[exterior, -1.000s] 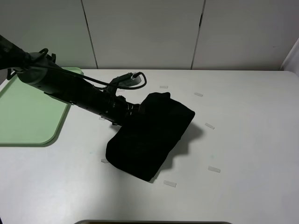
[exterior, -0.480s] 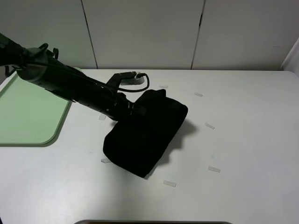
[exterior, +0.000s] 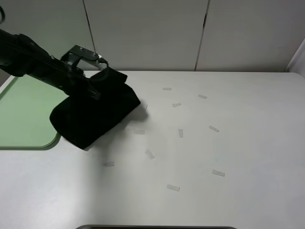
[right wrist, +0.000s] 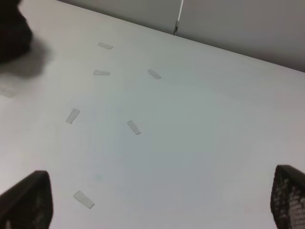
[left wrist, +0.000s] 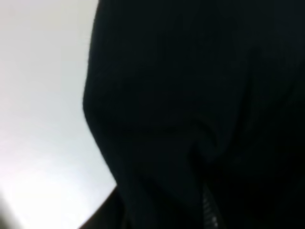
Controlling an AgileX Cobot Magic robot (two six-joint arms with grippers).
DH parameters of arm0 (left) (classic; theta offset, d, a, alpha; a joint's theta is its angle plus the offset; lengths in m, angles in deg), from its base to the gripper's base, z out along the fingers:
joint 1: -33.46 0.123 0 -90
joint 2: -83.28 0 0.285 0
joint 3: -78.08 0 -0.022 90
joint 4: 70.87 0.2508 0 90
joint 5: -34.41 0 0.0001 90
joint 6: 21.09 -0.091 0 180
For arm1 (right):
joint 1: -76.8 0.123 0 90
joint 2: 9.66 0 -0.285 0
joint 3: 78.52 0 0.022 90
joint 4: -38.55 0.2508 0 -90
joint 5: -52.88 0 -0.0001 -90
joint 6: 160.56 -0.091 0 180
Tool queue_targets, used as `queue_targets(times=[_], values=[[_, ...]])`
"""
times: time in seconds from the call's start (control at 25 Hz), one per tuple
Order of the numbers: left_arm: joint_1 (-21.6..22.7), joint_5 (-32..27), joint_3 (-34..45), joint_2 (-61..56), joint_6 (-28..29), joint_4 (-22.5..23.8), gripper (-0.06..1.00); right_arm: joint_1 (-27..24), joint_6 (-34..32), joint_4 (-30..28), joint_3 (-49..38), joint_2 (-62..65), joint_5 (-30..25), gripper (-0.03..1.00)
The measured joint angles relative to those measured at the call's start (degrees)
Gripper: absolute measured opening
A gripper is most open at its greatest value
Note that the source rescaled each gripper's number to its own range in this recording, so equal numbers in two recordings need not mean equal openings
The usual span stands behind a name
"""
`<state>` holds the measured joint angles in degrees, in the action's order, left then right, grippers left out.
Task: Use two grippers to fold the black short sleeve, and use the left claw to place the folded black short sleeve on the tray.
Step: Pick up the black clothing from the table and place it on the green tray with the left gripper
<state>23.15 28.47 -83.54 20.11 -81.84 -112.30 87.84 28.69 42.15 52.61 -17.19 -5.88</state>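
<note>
Hanging from left gripper (exterior: 95, 86) jaws, folded black short sleeve (exterior: 93, 114), beside tray (exterior: 24, 114)

Left tool (exterior: 97, 78) clamped; right tool (right wrist: 157, 210) spread wide.

The right gripper (right wrist: 157, 202) is showing only its two dark fingertips (right wrist: 26, 200), standing wide apart with nothing between them. Beneath them the white table (right wrist: 200, 119) is lying scattered with small tape strips (right wrist: 134, 127). A corner of the black shirt (right wrist: 13, 28) is resting at the view's edge.
</note>
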Motion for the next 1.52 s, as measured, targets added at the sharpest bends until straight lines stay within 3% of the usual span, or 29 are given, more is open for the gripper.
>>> queue_targets(times=[0.16,0.56,1.0,1.08,1.12,1.32,1.4,1.52], values=[[7.21,0.04,0.00,-0.21,2.77,6.02,0.22,0.00,0.00,0.00,0.00,0.00,0.00,1.00],[20.11,4.46,0.06,-0.21,1.36,6.81,0.22,0.00,0.00,0.00,0.00,0.00,0.00,1.00],[22.84,8.10,0.88,-0.21,3.17,6.83,0.22,0.00,0.00,0.00,0.00,0.00,0.00,1.00],[23.36,8.96,1.90,-0.21,5.17,6.83,0.32,0.00,0.00,0.00,0.00,0.00,0.00,1.00],[23.36,8.96,1.90,-0.21,5.17,6.83,0.32,0.00,0.00,0.00,0.00,0.00,0.00,1.00],[23.68,12.22,2.40,-0.25,8.28,6.83,0.78,0.00,0.00,0.00,0.00,0.00,0.00,1.00],[23.68,14.39,2.47,-1.23,8.76,7.10,0.92,0.00,0.00,0.00,0.00,0.00,0.00,1.00],[23.68,14.78,2.91,-3.52,8.87,9.32,0.95,0.00,0.00,0.00,0.00,0.00,0.00,1.00]])
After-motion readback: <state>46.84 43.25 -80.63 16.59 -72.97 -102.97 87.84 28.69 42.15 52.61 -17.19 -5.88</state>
